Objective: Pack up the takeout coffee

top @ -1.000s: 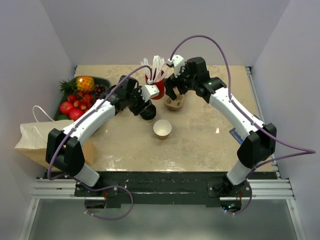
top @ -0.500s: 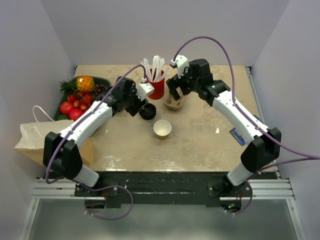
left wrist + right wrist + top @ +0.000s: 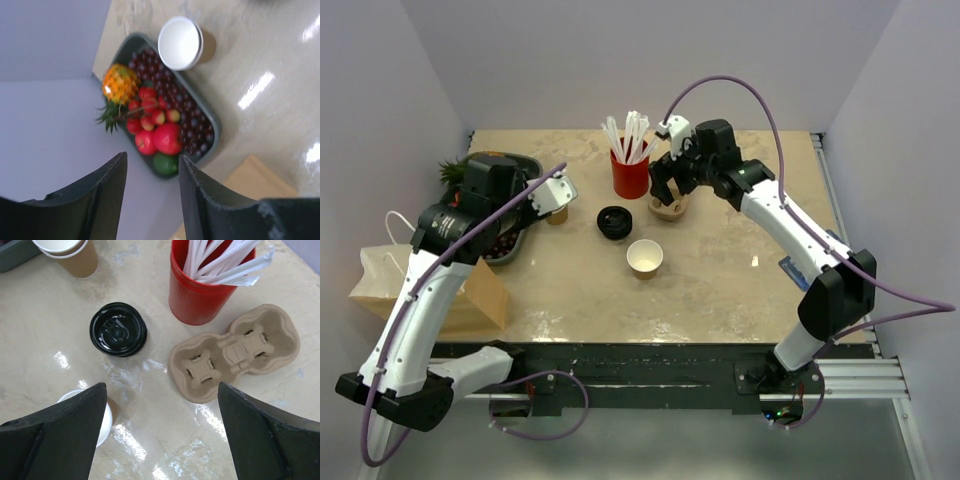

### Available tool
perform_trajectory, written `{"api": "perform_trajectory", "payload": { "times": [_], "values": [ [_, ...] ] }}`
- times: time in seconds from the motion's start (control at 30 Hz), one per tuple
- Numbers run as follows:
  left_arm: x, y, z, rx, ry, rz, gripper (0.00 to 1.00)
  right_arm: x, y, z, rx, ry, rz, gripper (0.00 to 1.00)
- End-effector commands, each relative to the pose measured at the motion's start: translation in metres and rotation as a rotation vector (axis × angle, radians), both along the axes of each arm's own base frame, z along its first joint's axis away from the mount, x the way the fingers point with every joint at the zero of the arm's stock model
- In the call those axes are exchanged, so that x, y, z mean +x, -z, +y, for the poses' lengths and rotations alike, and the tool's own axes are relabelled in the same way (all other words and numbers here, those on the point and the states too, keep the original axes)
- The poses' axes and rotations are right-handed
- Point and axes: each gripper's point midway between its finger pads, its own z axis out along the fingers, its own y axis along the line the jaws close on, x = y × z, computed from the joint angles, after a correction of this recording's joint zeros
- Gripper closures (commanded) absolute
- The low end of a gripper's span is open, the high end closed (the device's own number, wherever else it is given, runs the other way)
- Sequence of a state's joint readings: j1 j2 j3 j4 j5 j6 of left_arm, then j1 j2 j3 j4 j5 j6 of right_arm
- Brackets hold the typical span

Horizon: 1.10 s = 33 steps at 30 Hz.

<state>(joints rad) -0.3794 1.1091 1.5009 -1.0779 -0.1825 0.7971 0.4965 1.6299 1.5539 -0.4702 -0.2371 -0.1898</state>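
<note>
A round black lid (image 3: 614,222) sits on the table left of the pulp cup carrier (image 3: 670,208). In the right wrist view this lid (image 3: 118,329) is seen from straight above. No cup wall shows under it, so I cannot tell whether it is the takeout coffee or a loose lid. A lidless tan cup (image 3: 645,258) stands nearer the front. My right gripper (image 3: 668,195) hovers open over the carrier (image 3: 235,355), holding nothing (image 3: 161,385). My left gripper (image 3: 152,157) is raised high above the fruit tray, open and empty.
A red cup of white straws (image 3: 630,178) stands behind the lid. Stacked tan cups (image 3: 181,42) stand by the green fruit tray (image 3: 212,120) at the left. A brown paper bag (image 3: 380,280) lies at the table's left front corner.
My left arm has pulled away from the black lid and swung left and up over the fruit tray, uncovering the stacked cups. The lid stays put. The right arm barely moved.
</note>
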Motion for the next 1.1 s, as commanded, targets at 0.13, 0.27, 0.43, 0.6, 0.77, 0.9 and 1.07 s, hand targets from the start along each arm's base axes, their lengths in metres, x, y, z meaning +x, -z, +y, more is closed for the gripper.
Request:
{"api": "perform_trajectory", "payload": {
  "times": [0.13,0.27,0.43,0.6,0.77,0.9,1.07],
  "values": [
    [-0.050,0.013,0.049,0.199,-0.075,0.117,0.50,-0.002,-0.003,0.025,0.122,-0.046,0.064,0.06],
    [-0.049,0.016,0.033,0.096,-0.081,0.144,0.51,-0.003,-0.006,0.026,0.129,-0.055,0.065,0.07],
    [-0.056,0.023,0.049,0.183,-0.088,0.141,0.51,-0.006,-0.005,0.020,0.115,-0.046,0.044,0.07],
    [-0.040,0.038,-0.011,-0.044,0.040,0.175,0.51,-0.019,0.013,0.016,0.075,-0.088,0.067,0.19],
    [-0.043,0.051,-0.038,-0.149,0.119,0.228,0.50,-0.076,0.038,0.020,-0.112,-0.469,0.036,0.32],
    [-0.050,0.075,-0.048,-0.195,0.158,0.260,0.50,-0.098,0.054,0.019,-0.189,-0.613,0.003,0.40],
    [-0.035,0.095,-0.075,-0.347,0.157,0.239,0.52,-0.100,0.058,0.021,-0.171,-0.582,0.035,0.46]
  ]
}}
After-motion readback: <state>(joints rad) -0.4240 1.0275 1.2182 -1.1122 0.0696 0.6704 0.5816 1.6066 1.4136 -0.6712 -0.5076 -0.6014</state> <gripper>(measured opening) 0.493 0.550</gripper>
